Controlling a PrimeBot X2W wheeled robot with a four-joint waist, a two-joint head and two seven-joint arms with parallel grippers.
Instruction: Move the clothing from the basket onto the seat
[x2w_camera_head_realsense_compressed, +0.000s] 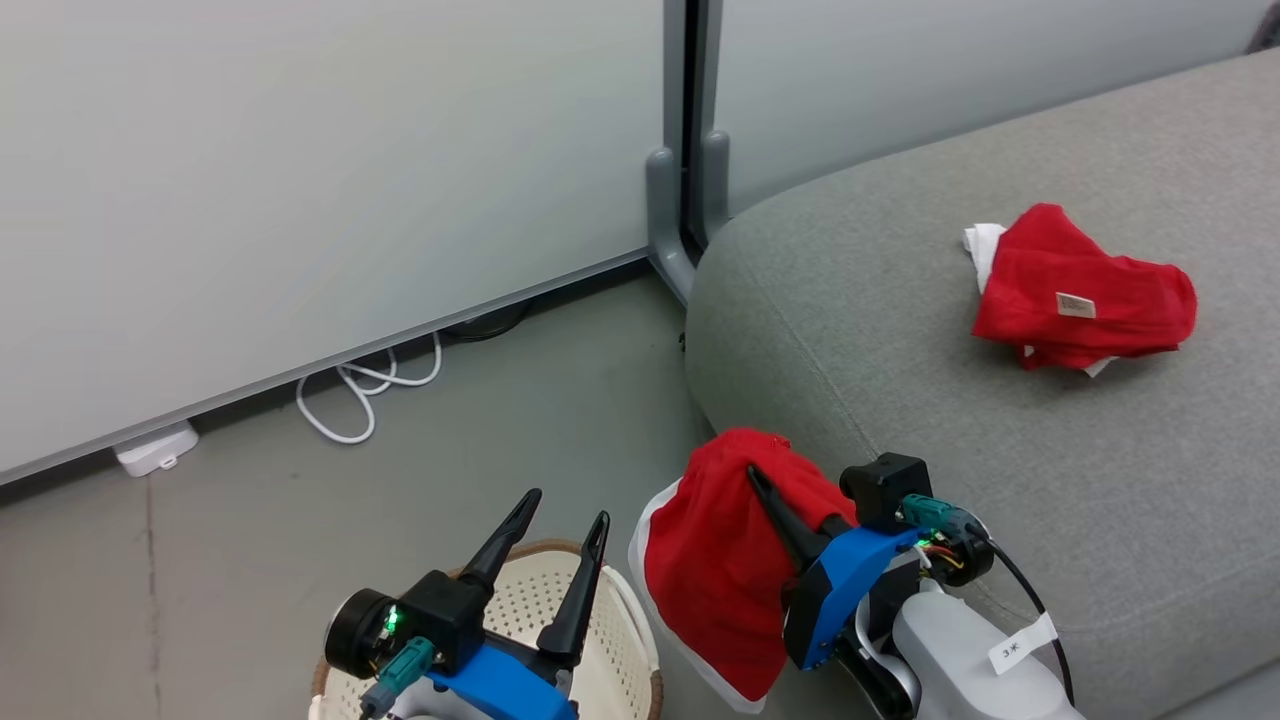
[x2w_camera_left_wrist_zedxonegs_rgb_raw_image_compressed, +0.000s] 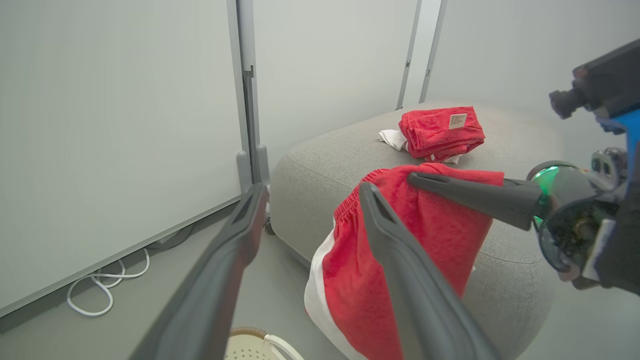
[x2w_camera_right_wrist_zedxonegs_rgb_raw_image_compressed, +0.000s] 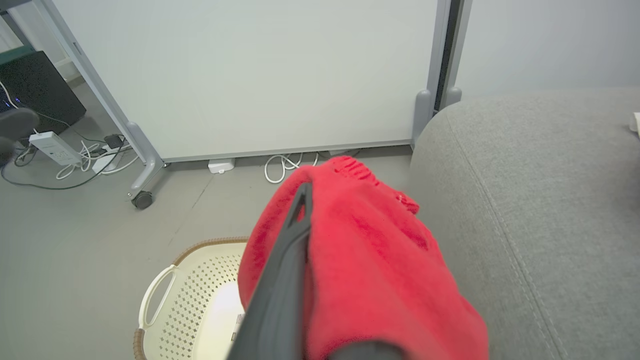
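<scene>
Red garment (x2w_camera_head_realsense_compressed: 712, 575) between basket (x2w_camera_head_realsense_compressed: 612, 640) rim and seat (x2w_camera_head_realsense_compressed: 900, 330) edge

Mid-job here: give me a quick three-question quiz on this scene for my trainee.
1. True or false: the left gripper is shut on cloth.
2. The right gripper holds: A) a blue towel, B) a red, white-trimmed fabric garment, C) a black shoe.
3. How many garments lie on top of the light-grey upholstered seat?
Key: 1 false, it is open; 2 B; 3 one, the red bundle with a white tag.
</scene>
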